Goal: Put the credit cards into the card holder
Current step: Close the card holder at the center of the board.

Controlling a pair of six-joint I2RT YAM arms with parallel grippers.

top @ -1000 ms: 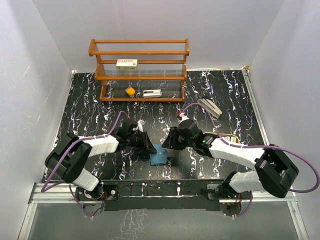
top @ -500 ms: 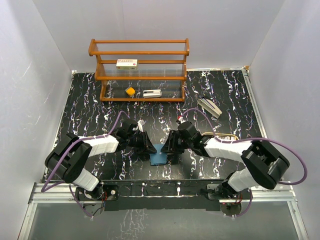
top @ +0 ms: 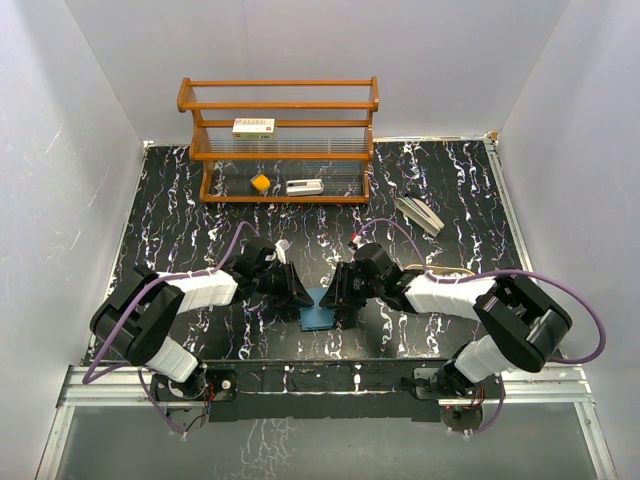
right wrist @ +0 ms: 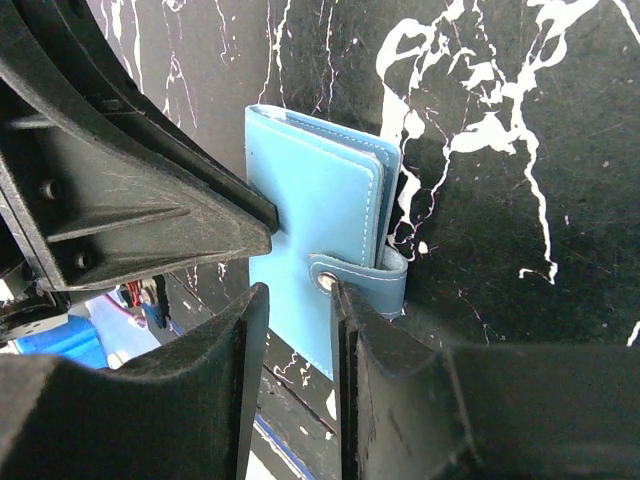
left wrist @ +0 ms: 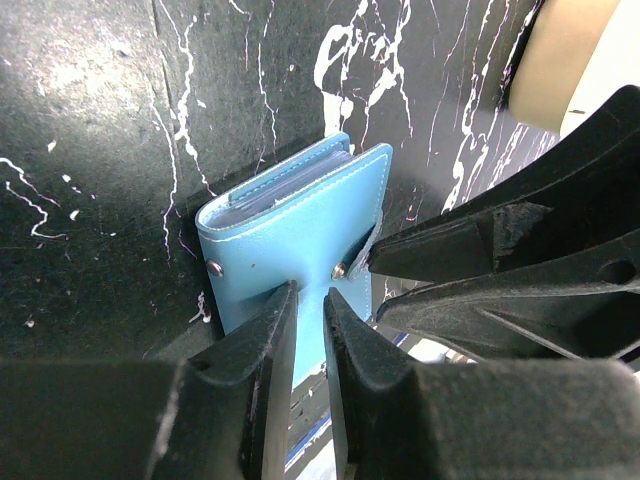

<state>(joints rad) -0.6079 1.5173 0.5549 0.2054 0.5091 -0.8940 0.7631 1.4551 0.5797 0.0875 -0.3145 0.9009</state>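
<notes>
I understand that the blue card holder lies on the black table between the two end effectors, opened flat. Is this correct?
No: the card holder is folded shut, its clasp tab wrapped around the edge, as the right wrist view shows. It does lie on the table between the left end effector and right end effector.

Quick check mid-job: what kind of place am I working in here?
Probably a lab test booth rather than a home or shop: plain white walls box in a black marbled table, with a small wooden rack at the back.
</notes>
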